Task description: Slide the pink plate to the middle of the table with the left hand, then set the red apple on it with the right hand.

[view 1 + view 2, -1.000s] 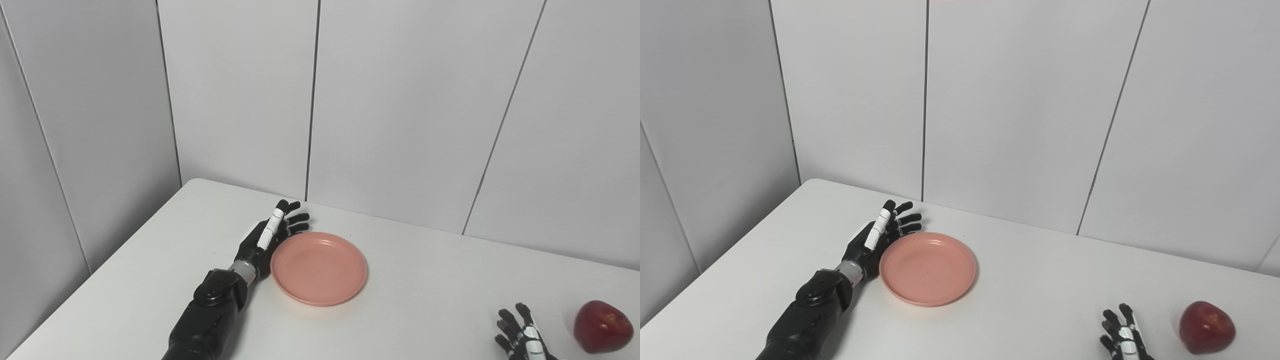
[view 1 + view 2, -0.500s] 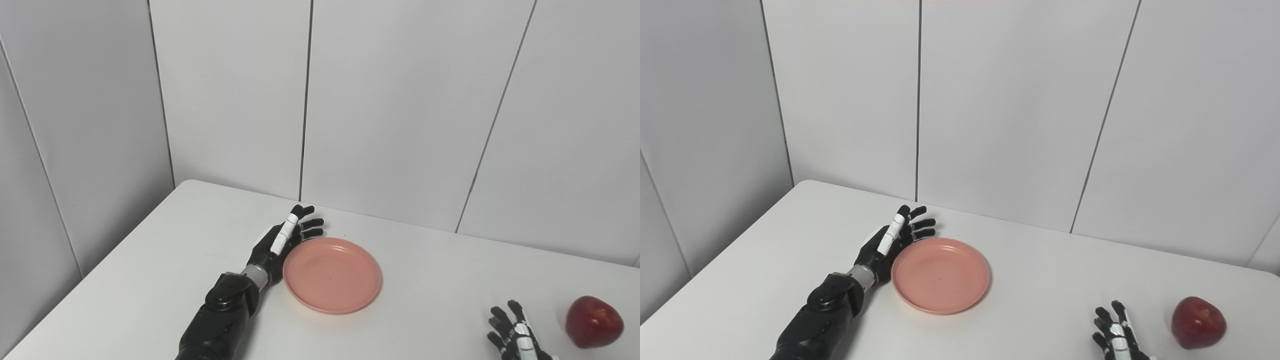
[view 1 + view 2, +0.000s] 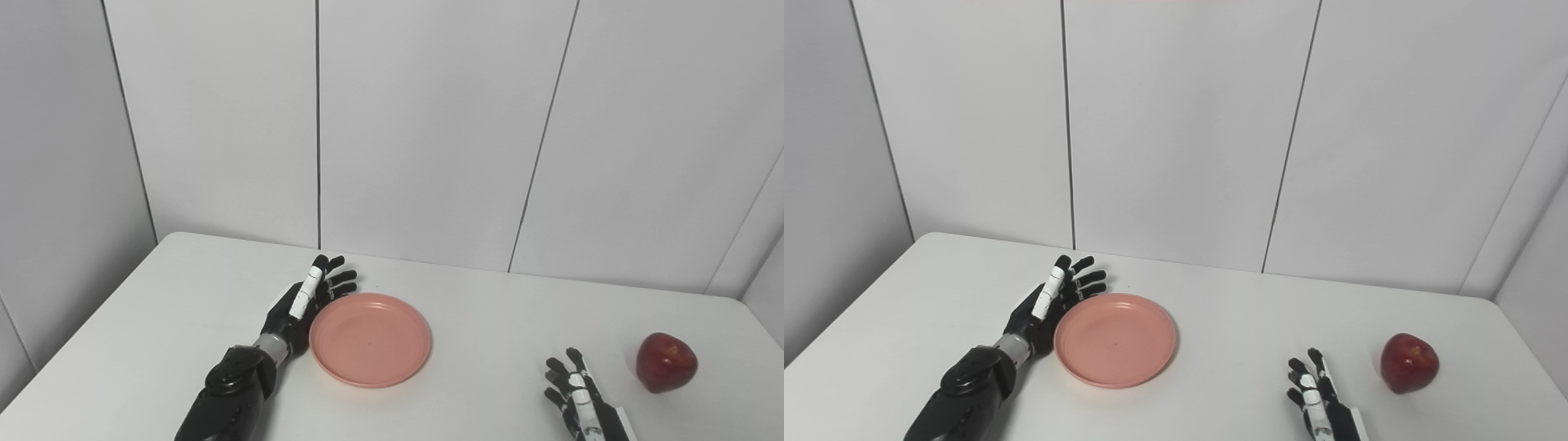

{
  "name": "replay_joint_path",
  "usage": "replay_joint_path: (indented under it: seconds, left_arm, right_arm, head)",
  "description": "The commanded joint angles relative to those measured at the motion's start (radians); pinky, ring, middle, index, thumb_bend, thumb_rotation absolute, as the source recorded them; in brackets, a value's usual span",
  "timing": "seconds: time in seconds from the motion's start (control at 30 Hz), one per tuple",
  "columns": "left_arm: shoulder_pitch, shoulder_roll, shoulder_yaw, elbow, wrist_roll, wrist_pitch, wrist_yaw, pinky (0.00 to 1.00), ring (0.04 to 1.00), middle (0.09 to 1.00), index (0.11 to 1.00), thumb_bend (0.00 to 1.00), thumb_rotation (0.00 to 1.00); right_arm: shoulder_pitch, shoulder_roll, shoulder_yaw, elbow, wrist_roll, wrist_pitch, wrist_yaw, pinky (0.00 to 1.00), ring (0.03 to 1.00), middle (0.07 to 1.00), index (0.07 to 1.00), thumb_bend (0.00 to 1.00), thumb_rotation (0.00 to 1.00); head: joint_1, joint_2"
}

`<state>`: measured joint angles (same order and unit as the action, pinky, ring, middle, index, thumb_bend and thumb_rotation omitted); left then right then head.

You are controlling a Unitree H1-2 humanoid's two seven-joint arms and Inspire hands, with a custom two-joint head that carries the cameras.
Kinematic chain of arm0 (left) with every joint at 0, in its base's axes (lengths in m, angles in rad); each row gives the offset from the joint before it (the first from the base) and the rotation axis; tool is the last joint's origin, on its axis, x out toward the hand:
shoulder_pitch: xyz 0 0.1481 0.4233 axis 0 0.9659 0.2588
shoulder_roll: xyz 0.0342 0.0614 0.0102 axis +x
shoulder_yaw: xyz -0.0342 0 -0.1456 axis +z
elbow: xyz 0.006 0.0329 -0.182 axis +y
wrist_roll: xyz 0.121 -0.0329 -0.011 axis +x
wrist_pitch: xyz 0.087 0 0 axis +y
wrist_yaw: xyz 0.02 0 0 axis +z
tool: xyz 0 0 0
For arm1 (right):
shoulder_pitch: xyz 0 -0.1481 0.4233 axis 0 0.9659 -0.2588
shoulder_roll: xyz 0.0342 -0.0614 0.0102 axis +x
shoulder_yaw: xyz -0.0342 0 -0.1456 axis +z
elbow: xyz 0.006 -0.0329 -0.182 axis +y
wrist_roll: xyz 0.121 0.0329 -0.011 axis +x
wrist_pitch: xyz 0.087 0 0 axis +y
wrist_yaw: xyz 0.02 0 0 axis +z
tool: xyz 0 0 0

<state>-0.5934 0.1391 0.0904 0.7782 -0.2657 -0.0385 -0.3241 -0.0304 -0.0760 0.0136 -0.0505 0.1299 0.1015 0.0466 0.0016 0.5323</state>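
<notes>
Mid-slide by the look of it — left robot hand [image 3: 304,301] spread flat against pink plate [image 3: 370,339], left of tabletop [image 3: 478,318] centre. Right robot hand [image 3: 576,398] splayed, empty — red apple [image 3: 666,362] just beside, not yet lifted.

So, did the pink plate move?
Yes. The plate slid right, away from the wall seam behind it, toward the apple.

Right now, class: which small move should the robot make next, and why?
Probably keep pushing the pink plate rightward with the left hand. That open hand sits against the plate's left rim, and the plate lies left of the table's middle. The right hand waits open, apart from the red apple.
</notes>
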Motion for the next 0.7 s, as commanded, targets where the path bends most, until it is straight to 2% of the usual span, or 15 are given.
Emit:
replay_joint_path:
  seconds: [0.0, 0.47, 0.67]
  left_arm:
    - [-0.004, -0.011, 0.0, -0.003, -0.005, 0.033, -0.006, 0.88, 0.852, 0.844, 0.891, 0.84, 0.84]
    - [0.007, -0.059, -0.011, -0.058, 0.002, 0.081, 0.012, 0.86, 0.837, 0.833, 0.893, 0.87, 0.84]
    - [0.011, -0.071, -0.012, -0.079, 0.0, 0.097, 0.014, 0.87, 0.842, 0.831, 0.898, 0.86, 0.84]
  right_arm:
    - [0.002, 0.029, 0.037, -0.008, -0.002, 0.047, 0.026, 0.89, 0.913, 0.897, 0.981, 0.87, 0.9]
    - [-0.005, 0.038, 0.051, -0.008, -0.008, 0.049, 0.018, 0.89, 0.907, 0.899, 0.982, 0.83, 0.89]
    - [-0.008, 0.042, 0.051, -0.004, -0.004, 0.053, 0.015, 0.89, 0.913, 0.903, 0.981, 0.86, 0.89]
  head:
    - [0.001, 0.001]
    - [-0.022, 0.01]
    - [-0.026, 0.013]
